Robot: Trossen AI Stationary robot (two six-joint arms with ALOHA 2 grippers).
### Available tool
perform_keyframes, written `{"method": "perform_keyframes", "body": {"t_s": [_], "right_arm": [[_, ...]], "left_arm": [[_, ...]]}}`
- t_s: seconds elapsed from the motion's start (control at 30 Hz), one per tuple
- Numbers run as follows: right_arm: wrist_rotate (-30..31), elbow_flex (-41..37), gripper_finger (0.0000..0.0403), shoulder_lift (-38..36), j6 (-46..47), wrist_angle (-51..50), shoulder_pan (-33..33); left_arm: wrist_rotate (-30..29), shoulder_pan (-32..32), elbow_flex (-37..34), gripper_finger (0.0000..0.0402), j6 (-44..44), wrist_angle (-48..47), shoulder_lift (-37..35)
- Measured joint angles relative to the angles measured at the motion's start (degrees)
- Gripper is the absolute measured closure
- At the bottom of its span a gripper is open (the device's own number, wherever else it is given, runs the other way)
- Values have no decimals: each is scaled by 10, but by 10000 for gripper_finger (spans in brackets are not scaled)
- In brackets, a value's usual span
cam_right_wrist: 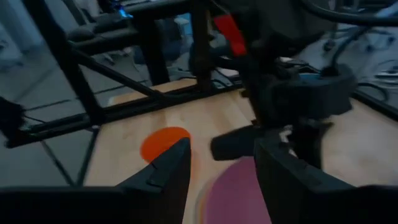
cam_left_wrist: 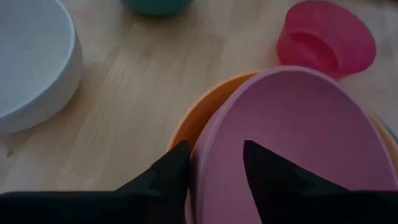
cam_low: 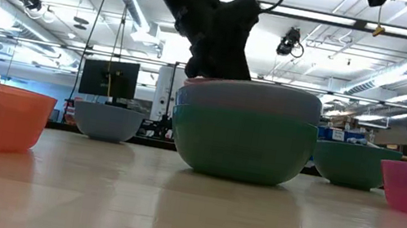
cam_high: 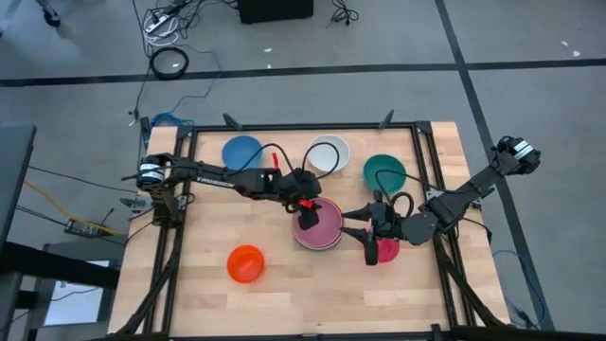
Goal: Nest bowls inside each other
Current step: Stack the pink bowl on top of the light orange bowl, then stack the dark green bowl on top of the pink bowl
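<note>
Left gripper (cam_left_wrist: 214, 168) straddles pink bowl (cam_left_wrist: 292, 143) rim atop stack, fingers apart; right gripper (cam_high: 367, 234) open beside. Five loose bowls around.

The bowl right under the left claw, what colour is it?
Pale pink bowl, clearest in the left wrist view.

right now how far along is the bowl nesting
Partly done: a stack in mid-table already holds several bowls, the pink bowl on top. In hand: the left gripper has its fingers astride that bowl's rim. Left loose: blue bowl, white bowl, teal bowl, orange bowl, and magenta bowl by the right gripper.
</note>
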Motion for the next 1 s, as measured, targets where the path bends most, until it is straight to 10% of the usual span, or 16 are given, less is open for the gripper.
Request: {"method": "perform_keyframes", "body": {"t_s": [0.73, 1.0], "right_arm": [[150, 0, 237, -55, 61, -158, -67], [127, 0, 239, -115, 216, -398, -120]], "left_arm": [[-17, -20, 152, 218, 56, -232, -3], [-67, -45, 160, 218, 47, -285, -40]]}}
